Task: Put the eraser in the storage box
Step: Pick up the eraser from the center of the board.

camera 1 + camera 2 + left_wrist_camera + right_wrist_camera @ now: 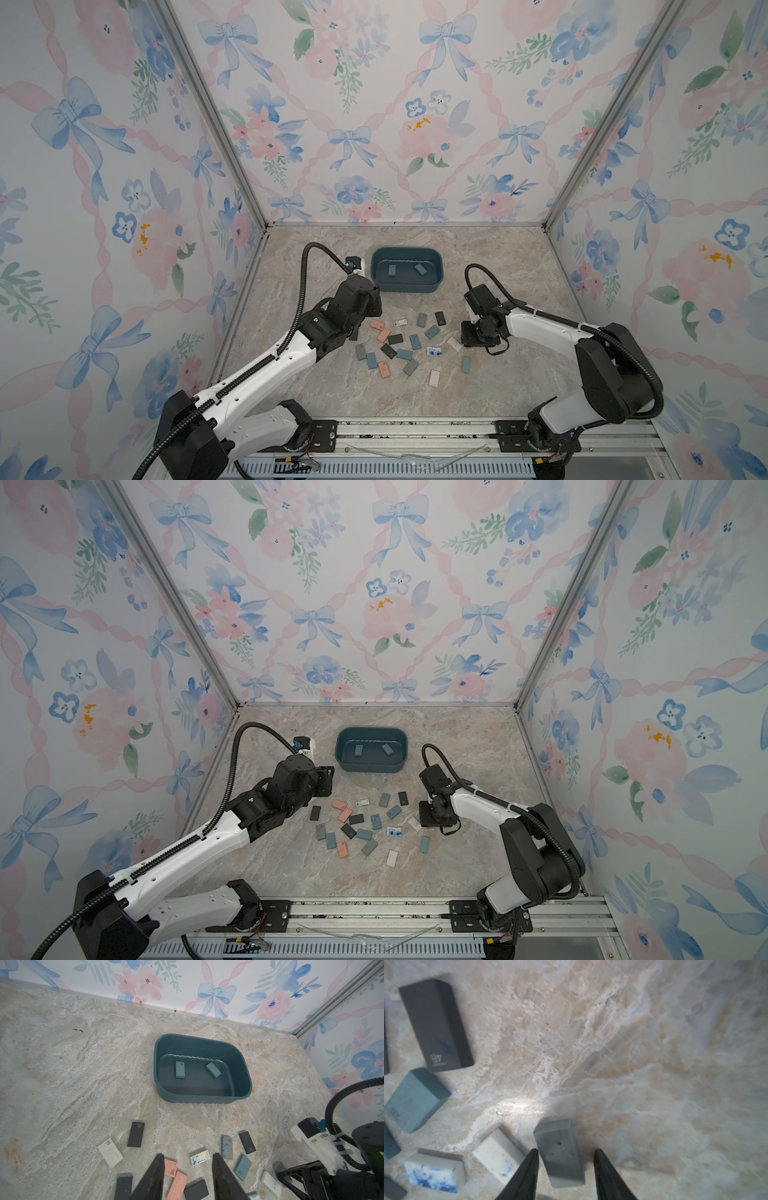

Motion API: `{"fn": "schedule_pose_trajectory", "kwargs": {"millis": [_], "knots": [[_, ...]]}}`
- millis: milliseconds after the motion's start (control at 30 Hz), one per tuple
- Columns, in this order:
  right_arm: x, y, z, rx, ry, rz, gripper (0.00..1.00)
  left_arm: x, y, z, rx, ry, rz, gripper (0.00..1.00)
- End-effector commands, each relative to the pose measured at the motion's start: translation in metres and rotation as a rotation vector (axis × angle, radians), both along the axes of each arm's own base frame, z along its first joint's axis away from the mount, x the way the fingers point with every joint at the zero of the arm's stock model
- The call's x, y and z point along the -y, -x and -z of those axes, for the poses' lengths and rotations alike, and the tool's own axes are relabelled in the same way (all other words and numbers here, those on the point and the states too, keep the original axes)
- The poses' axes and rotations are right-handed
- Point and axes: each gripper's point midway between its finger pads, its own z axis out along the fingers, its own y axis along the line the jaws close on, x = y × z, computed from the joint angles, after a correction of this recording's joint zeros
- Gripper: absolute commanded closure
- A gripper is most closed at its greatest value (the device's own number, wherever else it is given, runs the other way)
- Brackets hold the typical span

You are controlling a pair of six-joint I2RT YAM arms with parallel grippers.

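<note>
Right claw (565, 1150), jaws apart, straddles grey eraser (559, 1159) on counter (633, 1064): probably light, firm, grippy rubber; best pinched across its long sides, mid-length.

Stereo pair high, wrists low
Both top views look down from 6 o'clock over the whole table (498, 395); left wrist view faces 12 o'clock at the storage box (197, 1099), mid-distance; right wrist view hangs close above erasers (436, 1022) all views share.
</note>
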Motion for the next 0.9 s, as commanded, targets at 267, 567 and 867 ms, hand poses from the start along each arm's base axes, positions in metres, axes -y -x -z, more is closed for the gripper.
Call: {"fn": "schedule_pose_trajectory", "kwargs": {"millis": [267, 567, 867], "knots": [[-0.002, 0.002, 0.005, -0.022, 0.033, -0.013, 0.65, -0.003, 0.001, -0.004, 0.017, 0.016, -0.021, 0.60], [-0.001, 0.002, 0.004, -0.027, 0.050, -0.014, 0.73, -0.004, 0.001, -0.005, 0.022, 0.013, -0.022, 0.60], [-0.005, -0.004, -0.005, -0.010, 0.039, -0.021, 0.74, -0.005, 0.001, -0.004, 0.020, 0.010, -0.027, 0.60]]}}
